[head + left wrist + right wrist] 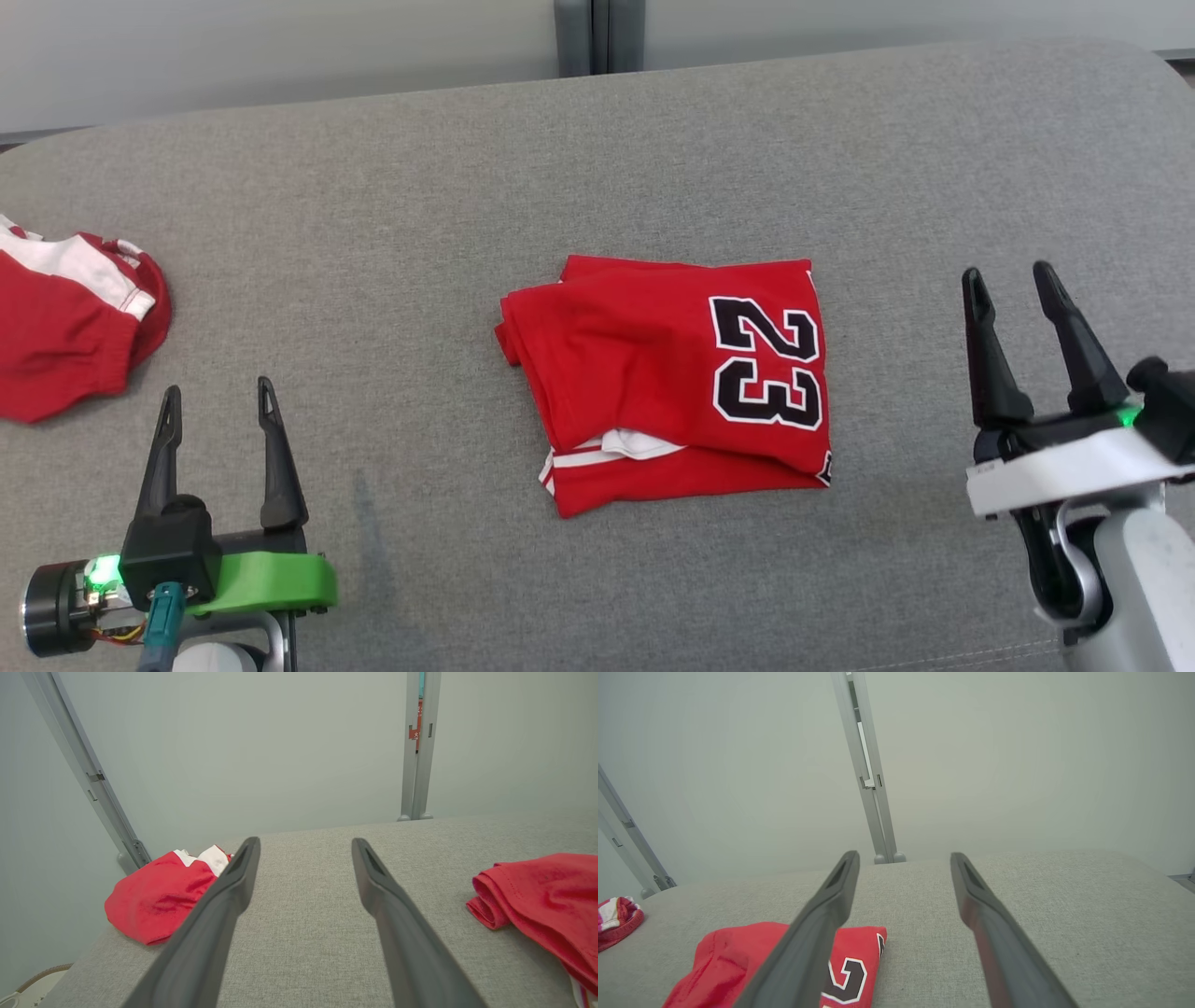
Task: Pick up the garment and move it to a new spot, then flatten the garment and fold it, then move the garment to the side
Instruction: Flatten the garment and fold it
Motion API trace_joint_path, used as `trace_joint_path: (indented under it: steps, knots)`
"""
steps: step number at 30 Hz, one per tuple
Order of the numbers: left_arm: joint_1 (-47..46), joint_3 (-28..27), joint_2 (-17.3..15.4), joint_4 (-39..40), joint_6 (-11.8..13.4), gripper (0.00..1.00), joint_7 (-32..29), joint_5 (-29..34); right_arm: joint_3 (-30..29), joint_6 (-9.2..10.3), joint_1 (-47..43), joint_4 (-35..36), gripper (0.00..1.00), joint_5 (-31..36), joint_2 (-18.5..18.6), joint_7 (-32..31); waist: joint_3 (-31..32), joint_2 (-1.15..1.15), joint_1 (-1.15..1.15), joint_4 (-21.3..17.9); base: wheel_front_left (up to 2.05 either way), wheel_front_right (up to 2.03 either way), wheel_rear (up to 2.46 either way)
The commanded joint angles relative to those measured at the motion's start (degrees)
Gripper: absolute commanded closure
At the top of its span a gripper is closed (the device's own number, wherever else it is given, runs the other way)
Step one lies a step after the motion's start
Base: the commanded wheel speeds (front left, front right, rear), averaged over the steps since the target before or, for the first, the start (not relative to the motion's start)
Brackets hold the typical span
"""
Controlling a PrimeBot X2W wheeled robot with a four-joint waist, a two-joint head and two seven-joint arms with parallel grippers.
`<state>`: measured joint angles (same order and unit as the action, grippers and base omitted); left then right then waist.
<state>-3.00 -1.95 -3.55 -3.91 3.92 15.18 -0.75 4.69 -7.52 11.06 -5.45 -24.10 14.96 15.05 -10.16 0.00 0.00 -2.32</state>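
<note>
A red garment with a black "23" lies folded in the middle of the grey padded table. Its rolled left edge shows at the right of the left wrist view, and part of the number shows in the right wrist view. My left gripper is open at the lower left, well apart from the garment, nothing between its fingers. To the garment's right, my right gripper stands open and empty, clear of the cloth. Both wrist views show spread fingers over bare table.
A second red and white garment lies crumpled at the table's far left edge, seen too in the left wrist view. A pale wall with grey upright posts runs behind the table.
</note>
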Motion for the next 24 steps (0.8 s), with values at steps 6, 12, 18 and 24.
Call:
trace_joint_path:
  steps: [6, 12, 18, 24]
  knots:
    - [1.73, -0.09, -0.45, -0.82, -0.54, 0.0, -0.08, 0.05, -3.03, 0.06, -7.83, 3.62, 0.0, 2.96, -4.15, 0.16, 1.35, 0.0, 0.0, 0.34, 0.0, 0.0, 0.0]
    - [3.01, 0.14, -0.8, -0.84, -0.95, 0.0, -0.07, 0.37, -3.93, 0.06, -11.44, 3.48, 0.0, 5.2, -6.46, 0.17, 1.93, 0.0, 0.0, 1.17, 0.0, 0.0, 0.0]
    - [3.68, 0.63, -0.7, -1.15, -1.24, 0.0, -0.07, 0.07, -3.24, 0.06, -11.45, 1.54, 0.0, 6.96, -6.75, 0.17, 2.42, 0.0, 0.0, 2.06, 0.0, 0.0, 0.0]
    - [2.93, 1.01, -0.5, -1.91, -1.31, 0.0, -0.07, -0.31, -2.51, 0.06, -10.26, 0.32, 0.0, 7.96, -6.98, 0.17, 2.74, 0.0, 0.0, 2.87, 0.0, 0.0, 0.0]
